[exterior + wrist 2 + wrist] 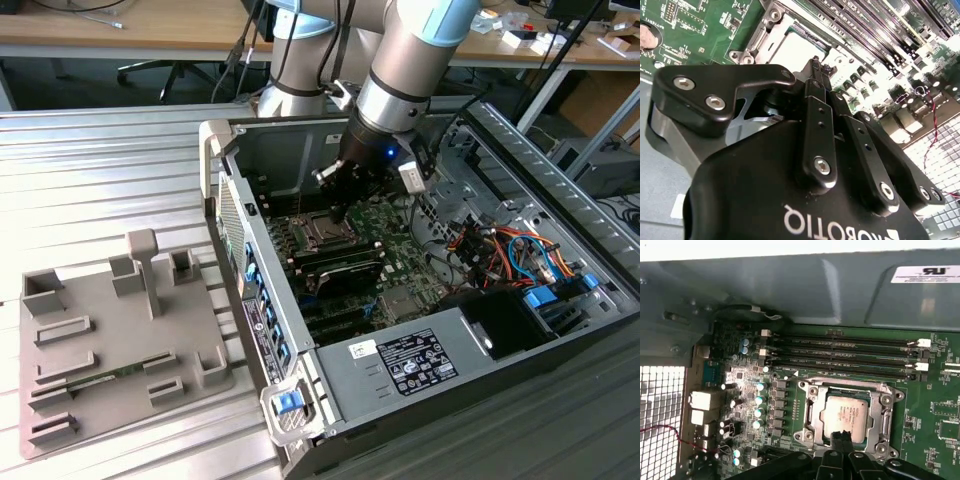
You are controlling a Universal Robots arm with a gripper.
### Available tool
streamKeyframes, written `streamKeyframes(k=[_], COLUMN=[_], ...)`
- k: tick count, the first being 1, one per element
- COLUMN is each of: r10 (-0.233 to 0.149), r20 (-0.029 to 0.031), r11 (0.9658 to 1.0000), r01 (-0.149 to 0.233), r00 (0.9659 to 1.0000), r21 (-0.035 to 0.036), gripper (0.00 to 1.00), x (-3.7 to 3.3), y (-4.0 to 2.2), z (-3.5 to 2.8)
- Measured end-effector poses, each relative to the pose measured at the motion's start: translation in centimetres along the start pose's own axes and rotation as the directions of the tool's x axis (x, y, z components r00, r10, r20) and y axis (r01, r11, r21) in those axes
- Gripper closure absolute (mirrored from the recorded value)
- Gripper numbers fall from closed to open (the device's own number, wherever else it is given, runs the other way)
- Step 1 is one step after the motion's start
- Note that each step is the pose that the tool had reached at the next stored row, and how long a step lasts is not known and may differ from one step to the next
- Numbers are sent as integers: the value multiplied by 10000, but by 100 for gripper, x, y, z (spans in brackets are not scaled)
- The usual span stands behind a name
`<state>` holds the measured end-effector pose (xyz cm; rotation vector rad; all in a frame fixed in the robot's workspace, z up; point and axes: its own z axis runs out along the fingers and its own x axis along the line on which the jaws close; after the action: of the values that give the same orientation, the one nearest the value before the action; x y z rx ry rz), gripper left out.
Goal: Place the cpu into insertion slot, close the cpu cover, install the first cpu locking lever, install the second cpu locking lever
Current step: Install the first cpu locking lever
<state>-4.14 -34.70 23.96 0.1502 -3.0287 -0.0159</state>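
— What is the end effector [842, 437] doing?
— Its fingers [816, 80] are pressed together, clenched on nothing, tips down at the edge of the cpu cover [882, 412].
— And the cpu [845, 415]?
— Seated in the insertion slot [325, 232], the cover's frame lying flat around it, inside the open computer case [400, 370].

1. robotics lab or workshop: robot arm [400, 60] mounted on a ribbed aluminium table [100, 170]
2. opened computer case [420, 270], grey fixture tray [110, 340] beside it
3. wooden desks [130, 30] with cables behind
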Motion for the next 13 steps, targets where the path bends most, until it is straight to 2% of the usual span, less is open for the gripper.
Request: streamKeyframes(k=[7, 8, 10, 11, 12, 13], r10=[-64, -61, -66, -68, -70, -71], r20=[4, 68, 332, 497, 633, 685], r11=[10000, 10000, 10000, 10000, 10000, 9999], r01=[64, 61, 64, 66, 66, 65], r00=[10000, 10000, 9994, 9987, 9980, 9976], r21=[6, 15, 42, 58, 74, 78], gripper=[89, 89, 89, 89, 89, 89], x=[0, 1, 0, -1, -1, -1], y=[0, 0, 0, 0, 0, 0], z=[0, 1, 3, 3, 4, 4])
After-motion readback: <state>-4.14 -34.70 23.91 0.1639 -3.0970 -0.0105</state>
